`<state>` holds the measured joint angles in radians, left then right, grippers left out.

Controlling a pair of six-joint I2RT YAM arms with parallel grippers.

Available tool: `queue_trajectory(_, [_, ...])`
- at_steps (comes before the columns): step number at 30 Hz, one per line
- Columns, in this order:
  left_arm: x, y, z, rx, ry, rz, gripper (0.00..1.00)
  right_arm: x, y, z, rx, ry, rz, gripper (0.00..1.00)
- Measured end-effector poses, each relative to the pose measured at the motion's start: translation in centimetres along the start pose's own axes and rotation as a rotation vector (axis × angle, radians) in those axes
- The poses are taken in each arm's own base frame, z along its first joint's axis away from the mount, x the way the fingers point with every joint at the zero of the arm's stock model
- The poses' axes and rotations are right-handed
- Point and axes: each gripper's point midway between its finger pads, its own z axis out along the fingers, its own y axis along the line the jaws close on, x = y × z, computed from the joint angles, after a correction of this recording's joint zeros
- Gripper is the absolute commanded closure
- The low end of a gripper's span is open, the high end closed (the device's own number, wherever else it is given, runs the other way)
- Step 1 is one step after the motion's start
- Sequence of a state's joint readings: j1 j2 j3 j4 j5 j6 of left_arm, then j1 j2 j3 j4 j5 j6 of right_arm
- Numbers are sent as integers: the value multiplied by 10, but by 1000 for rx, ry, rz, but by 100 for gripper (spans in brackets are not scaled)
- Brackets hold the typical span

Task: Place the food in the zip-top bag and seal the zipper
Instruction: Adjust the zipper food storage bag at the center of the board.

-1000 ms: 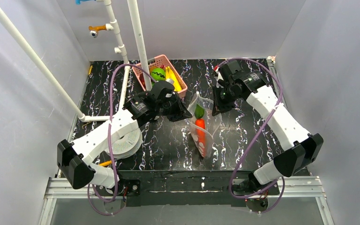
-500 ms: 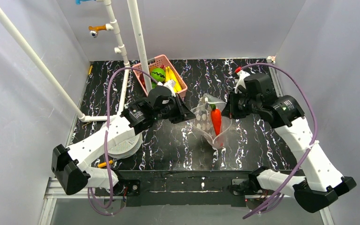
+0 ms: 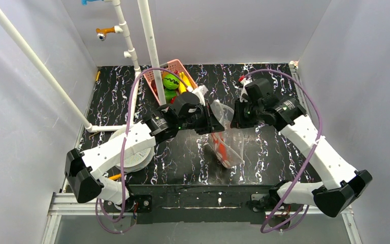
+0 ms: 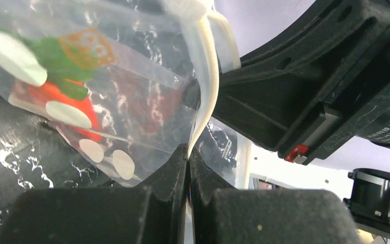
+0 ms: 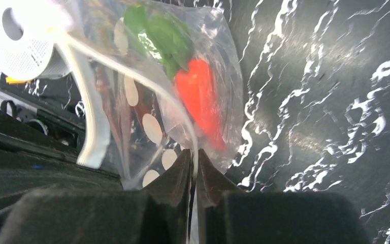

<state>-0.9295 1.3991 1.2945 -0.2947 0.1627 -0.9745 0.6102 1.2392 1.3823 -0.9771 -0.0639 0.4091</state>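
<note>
In the top view, the clear, crinkly plastic zip-top bag [image 3: 227, 145] sits near the middle of the black, white-veined tabletop [image 3: 183, 162]. Its mouth is lifted between the two arms and its body trails toward 6 o'clock. The left gripper [image 3: 212, 121] meets the mouth from 9 o'clock and the right gripper [image 3: 235, 116] from 3 o'clock, the two almost touching.

In the left wrist view, the left gripper [image 4: 189, 156] has its jaws pressed together, pinching the zip-top bag [image 4: 132, 91] where the thin whitish zipper strip [image 4: 206, 86] runs down into them. Through the film show an orange-red toy carrot [image 4: 56, 99] and its green top [image 4: 51, 56], blurred by pale oval print. The black body at 2 o'clock is cut off by the frame.

In the right wrist view, the right gripper [image 5: 193, 162] is likewise closed on a thin edge of the zip-top bag [image 5: 218, 56], with the zipper strip [image 5: 92, 117] curving away at 9 o'clock. The toy carrot [image 5: 200, 96] lies inside, smeared; whether other pieces lie beneath it I cannot tell.

At 11 o'clock from the bag stands a pink slotted plastic basket [image 3: 174, 64] holding a green round toy [image 3: 171, 80] and a yellow toy banana [image 3: 184, 84], partly hidden behind a white pipe [image 3: 150, 46].
</note>
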Motion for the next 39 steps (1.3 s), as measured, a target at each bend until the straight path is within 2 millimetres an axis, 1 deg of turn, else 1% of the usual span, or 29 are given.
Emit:
queue_trajectory(2, [-9, -7, -5, 12, -36, 12, 100, -13, 1, -10, 12, -54, -4, 63])
queue_trajectory(4, [-14, -9, -10, 15, -60, 14, 100, -17, -1, -16, 28, -86, -8, 57])
queue_trajectory(6, [-16, -10, -11, 15, -71, 7, 100, -14, -4, -20, 50, -93, -17, 54])
queue_trajectory(8, [-16, -8, -10, 13, -71, 1, 100, -12, -4, -22, 64, -95, -29, 54])
queue_trajectory(10, [-13, -5, -9, 3, -64, -11, 100, -2, -4, -20, 96, -83, -56, 54])
queue_trajectory(15, [-14, -4, -9, -1, -66, -15, 100, 14, -6, -17, 173, -64, -63, 64])
queue_trajectory(17, [-14, -4, -9, -1, -68, -16, 100, 18, -4, -18, 201, -70, -64, 74])
queue_trajectory(20, [-15, -3, -8, -9, -76, -15, 100, 23, -4, -20, 235, -74, -72, 95])
queue_trajectory(21, [-16, -2, -8, -13, -79, -13, 100, 24, -5, -21, 243, -80, -72, 99])
queue_trajectory(25, [-15, 4, -9, -40, -80, -4, 100, 16, -12, -29, 283, -138, -56, 99])
queue_trajectory(28, [-15, 7, -9, -55, -83, -2, 100, 10, -19, -41, 312, -179, -57, 99])
queue_trajectory(31, [-12, -1, -11, -43, -78, -1, 100, 1, -16, -52, 304, -209, -63, 99])
queue_trajectory(33, [-12, -7, -11, -28, -82, -5, 100, -2, -13, -54, 294, -220, -68, 99])
queue_trajectory(35, [-12, -7, -9, -25, -83, -16, 100, 0, -15, -50, 300, -215, -70, 99])
queue_trajectory(37, [-14, 2, -1, -48, -75, -45, 100, 7, -22, -35, 325, -184, -72, 99])
queue_trajectory(39, [-14, 18, 11, -86, -51, -72, 100, 19, -31, -18, 367, -120, -82, 99])
